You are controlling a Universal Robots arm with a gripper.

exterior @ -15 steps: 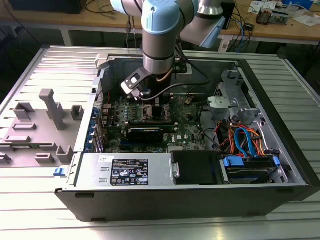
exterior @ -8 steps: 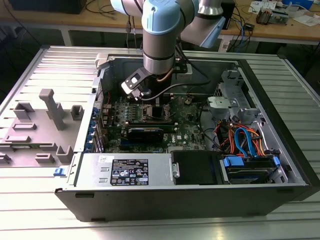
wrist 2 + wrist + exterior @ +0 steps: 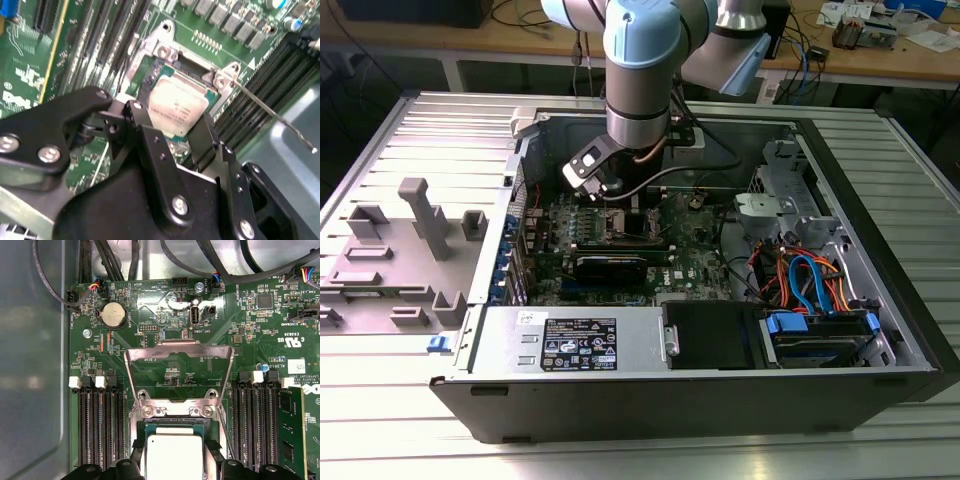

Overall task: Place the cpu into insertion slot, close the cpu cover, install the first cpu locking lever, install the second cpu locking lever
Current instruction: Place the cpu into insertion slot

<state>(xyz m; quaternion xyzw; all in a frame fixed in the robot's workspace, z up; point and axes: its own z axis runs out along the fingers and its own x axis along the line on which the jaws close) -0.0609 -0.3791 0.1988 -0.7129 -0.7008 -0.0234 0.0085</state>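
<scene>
Looking at the exterior view, the gripper (image 3: pixel 613 197) hangs low inside the open computer case (image 3: pixel 720 400), right over the insertion slot (image 3: pixel 633 224) on the green motherboard (image 3: pixel 700 248).

In the second wrist view, the two black fingers (image 3: pixel 150 145) are open just as wide as the cpu (image 3: pixel 177 102) and squeeze it from two sides. The cpu is at the insertion slot. I cannot tell if it is all the way down.

In the first wrist view, the cpu cover (image 3: pixel 150 346) is tipped up, off the insertion slot.
</scene>
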